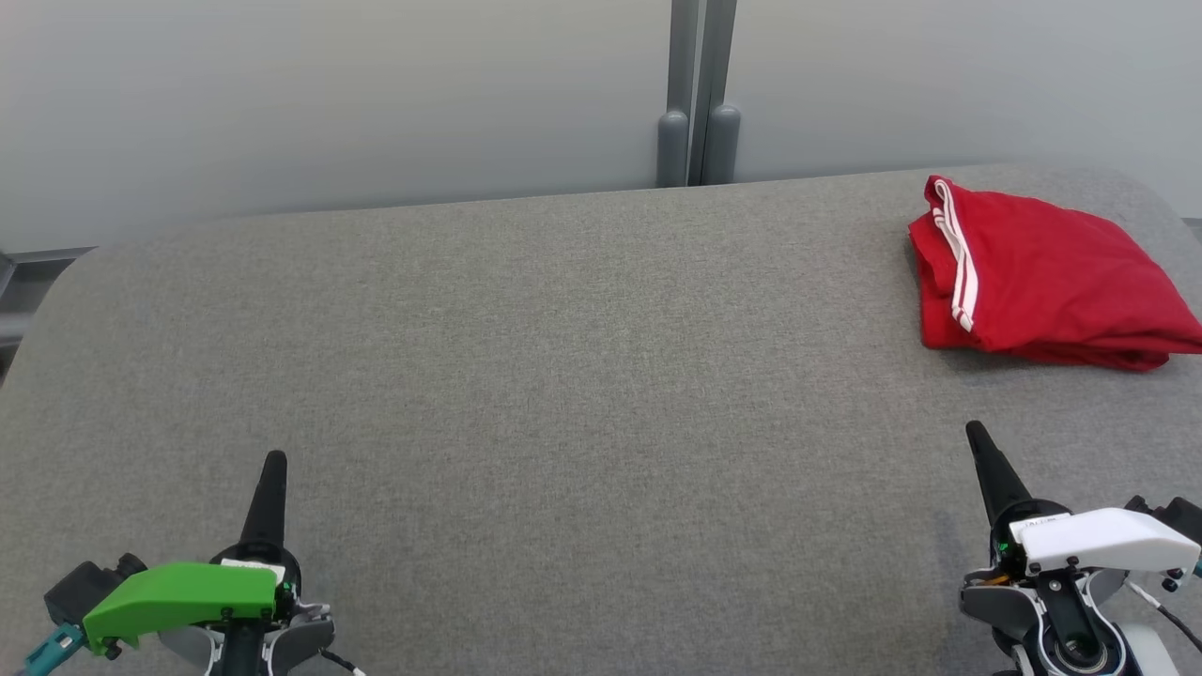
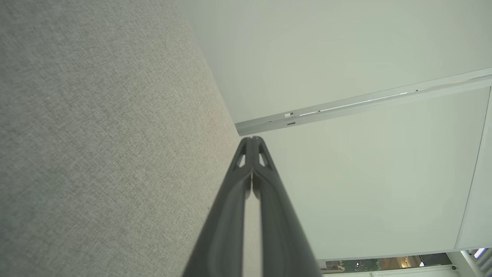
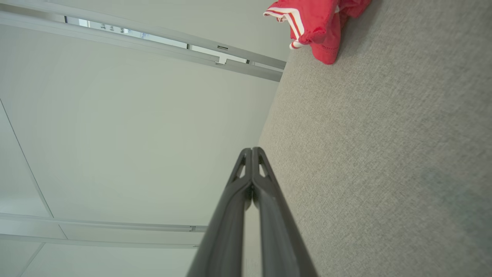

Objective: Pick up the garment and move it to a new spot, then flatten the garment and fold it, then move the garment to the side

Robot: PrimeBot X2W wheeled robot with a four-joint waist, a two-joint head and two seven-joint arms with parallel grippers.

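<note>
Left gripper (image 1: pixel 273 460) closed; seemingly fabric tabletop (image 1: pixel 563 376), wall (image 1: pixel 329 94).

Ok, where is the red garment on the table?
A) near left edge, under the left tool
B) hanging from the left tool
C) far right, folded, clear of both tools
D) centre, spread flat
C: the garment lies folded at the far right of the table, apart from the right tool and the left tool.

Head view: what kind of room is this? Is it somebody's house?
Probably a robot test room, not a house: a big grey cloth-covered table, plain pale partition panels joined by a grey post, and one folded red garment.
</note>
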